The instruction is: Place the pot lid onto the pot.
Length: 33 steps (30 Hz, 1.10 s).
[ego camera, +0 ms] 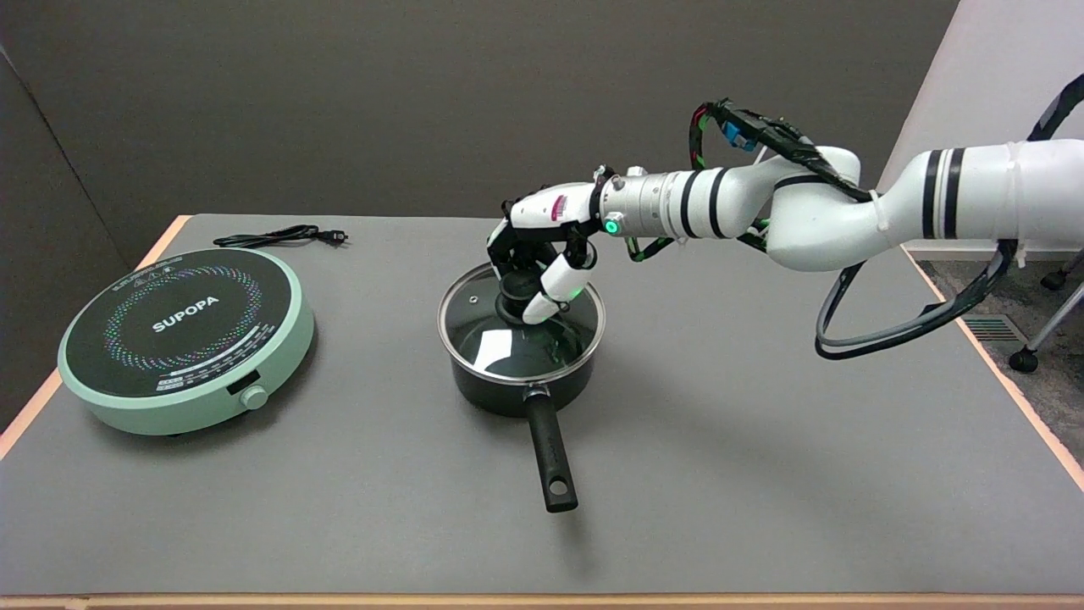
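Note:
A black pot [517, 385] with a long black handle [550, 457] pointing toward the near edge sits mid-table. The glass lid [491, 339] with a metal rim lies on the pot's rim, appearing seated and level. My right hand [538, 254] reaches in from the right and hangs over the lid, its fingers curled down around the lid's black knob [512, 298]. The fingers hide part of the knob, so how firmly they grip it is unclear.
A mint-green induction cooker [186, 335] stands at the left, its black power cord [279, 237] lying behind it near the table's far edge. The arm's cable loop [915, 313] hangs at the right above the table.

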{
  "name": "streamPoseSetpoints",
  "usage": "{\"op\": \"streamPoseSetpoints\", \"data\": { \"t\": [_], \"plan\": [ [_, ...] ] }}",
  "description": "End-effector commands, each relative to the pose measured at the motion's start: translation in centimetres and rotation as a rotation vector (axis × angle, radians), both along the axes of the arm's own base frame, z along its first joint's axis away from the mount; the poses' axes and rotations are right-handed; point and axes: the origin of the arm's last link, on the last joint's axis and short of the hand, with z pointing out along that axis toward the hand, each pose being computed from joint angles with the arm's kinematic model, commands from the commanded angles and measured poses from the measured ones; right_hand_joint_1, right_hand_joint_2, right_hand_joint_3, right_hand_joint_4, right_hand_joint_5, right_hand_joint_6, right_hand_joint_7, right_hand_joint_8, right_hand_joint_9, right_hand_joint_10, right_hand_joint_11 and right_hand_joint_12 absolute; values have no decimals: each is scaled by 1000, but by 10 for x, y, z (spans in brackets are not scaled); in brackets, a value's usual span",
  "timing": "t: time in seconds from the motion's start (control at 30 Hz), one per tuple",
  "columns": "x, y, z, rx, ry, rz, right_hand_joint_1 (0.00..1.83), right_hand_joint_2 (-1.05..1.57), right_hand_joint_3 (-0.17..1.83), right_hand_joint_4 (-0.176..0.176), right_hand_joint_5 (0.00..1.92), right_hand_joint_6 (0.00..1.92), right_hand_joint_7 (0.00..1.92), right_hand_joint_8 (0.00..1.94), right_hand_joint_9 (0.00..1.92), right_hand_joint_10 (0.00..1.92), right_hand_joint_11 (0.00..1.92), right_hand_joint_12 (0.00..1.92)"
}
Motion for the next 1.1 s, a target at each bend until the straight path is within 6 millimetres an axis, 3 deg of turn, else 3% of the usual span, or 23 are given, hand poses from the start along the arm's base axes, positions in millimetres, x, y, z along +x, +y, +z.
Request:
{"op": "streamPoseSetpoints", "data": {
  "t": [0.03, 1.1],
  "plan": [
    [-3, -8, -3, -5, 14, 5, 1208, 1021, 295, -36, 774, 1298, 1011, 1074, 903, 1715, 655, 1463],
    [-17, -8, 1, -29, 25, -37, 1207, 1021, 295, -35, 774, 1299, 1011, 1072, 903, 1718, 654, 1465]
  ]
}}
